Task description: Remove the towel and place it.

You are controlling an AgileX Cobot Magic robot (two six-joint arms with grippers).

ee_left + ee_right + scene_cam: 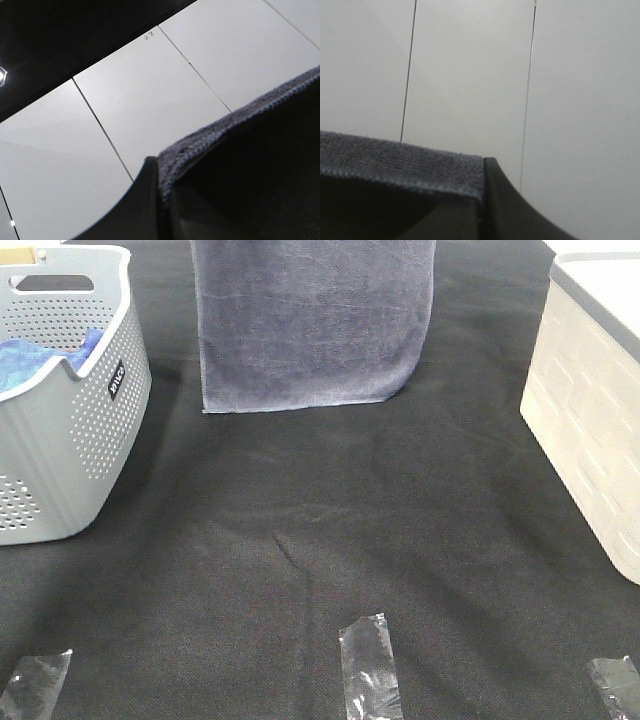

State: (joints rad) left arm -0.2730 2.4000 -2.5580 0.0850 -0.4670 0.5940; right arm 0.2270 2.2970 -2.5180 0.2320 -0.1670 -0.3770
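Tape strips (370,665) lying nearest on the bench (300,540). Further out, basket (70,420) holding a blue cloth (40,360) is sitting on the left jaws' side, white box (590,420) on the right jaws' side. Towel (310,320) is hanging below and between both jaws. Each pair is clamping its top edge. Bottom hem possibly brushing the bench, hard to tell. Step looks like carrying the lifted towel. Next move needs both arms travelling together, span taut, to the drop spot.

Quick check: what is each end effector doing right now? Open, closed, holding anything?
Left end effector: closed on an edge of the hanging towel.
Right end effector: closed on the same towel's edge.
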